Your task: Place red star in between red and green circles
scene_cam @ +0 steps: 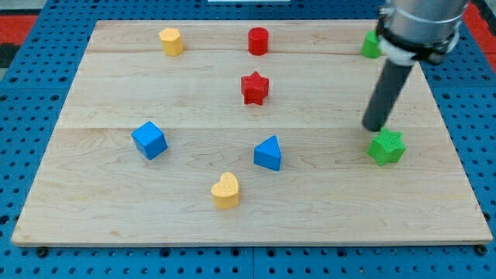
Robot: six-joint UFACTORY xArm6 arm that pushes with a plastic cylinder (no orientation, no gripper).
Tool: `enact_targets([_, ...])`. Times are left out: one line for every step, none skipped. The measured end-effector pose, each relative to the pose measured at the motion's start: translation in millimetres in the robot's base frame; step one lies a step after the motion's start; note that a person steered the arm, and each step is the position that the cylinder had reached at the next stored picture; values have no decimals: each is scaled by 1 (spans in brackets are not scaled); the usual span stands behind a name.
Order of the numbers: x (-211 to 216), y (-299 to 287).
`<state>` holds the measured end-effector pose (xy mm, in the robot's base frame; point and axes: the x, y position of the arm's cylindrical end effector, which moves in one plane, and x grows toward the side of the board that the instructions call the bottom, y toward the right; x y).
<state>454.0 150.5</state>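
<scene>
Tip: your tip (376, 128) sits at the right of the board, just beyond the green star (386, 147), at its far-left edge; you have no pincer here, only a plain dark rod.
Green star: matte, chunky, on the right side.
Green circle: a green block (371, 44) at the far right, partly hidden by your arm; shape unclear.
Red star: (253, 87) left of your tip, centre-far, just nearer than the red circle (258, 40); one point faces away from you, no long axis.
Others: yellow block (171, 41) far left, blue cube (149, 139), blue triangle (268, 153), yellow heart (225, 191) near.
Board: pale wood (116, 93), visible grain.
</scene>
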Motion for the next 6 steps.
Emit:
enact_targets([-5, -61])
enact_targets([-8, -97])
enact_targets([-8, -97])
enact_targets([-1, -149])
enact_targets([-5, -185])
enact_targets([-56, -184])
